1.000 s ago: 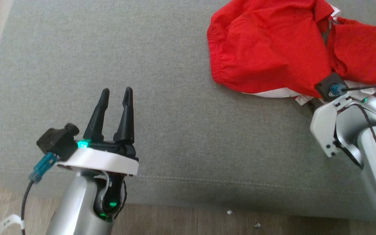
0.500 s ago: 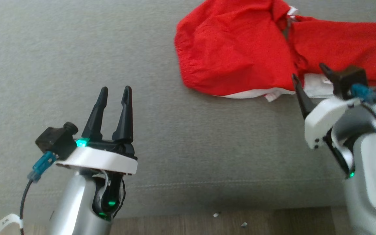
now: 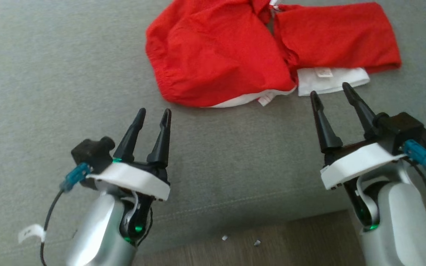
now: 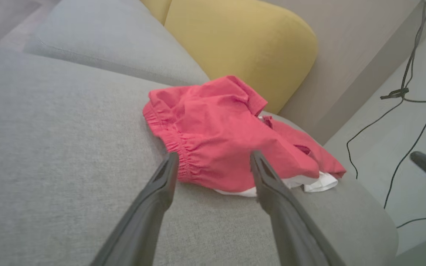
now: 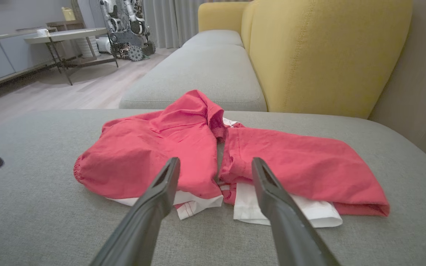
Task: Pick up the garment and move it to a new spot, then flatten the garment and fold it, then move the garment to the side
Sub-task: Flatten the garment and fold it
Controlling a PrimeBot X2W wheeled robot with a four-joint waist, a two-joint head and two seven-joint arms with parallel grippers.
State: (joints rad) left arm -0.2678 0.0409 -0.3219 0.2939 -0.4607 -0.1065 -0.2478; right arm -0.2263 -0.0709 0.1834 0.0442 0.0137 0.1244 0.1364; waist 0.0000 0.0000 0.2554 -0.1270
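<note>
Left hand (image 3: 155, 110) spread, empty; right hand (image 3: 329, 88) spread, empty, near red garment (image 3: 216, 55) on sofa (image 3: 50, 74).

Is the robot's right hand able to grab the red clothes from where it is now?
Probably yes. The right gripper is open and points at the red garment, which lies just ahead on the grey cushion. Nothing sits between them.

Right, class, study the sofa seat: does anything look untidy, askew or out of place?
The red garment lies crumpled on the grey cushion, bunched at its middle, with white lining poking out along the near edge. Small pale scraps lie on the wooden floor below.
</note>
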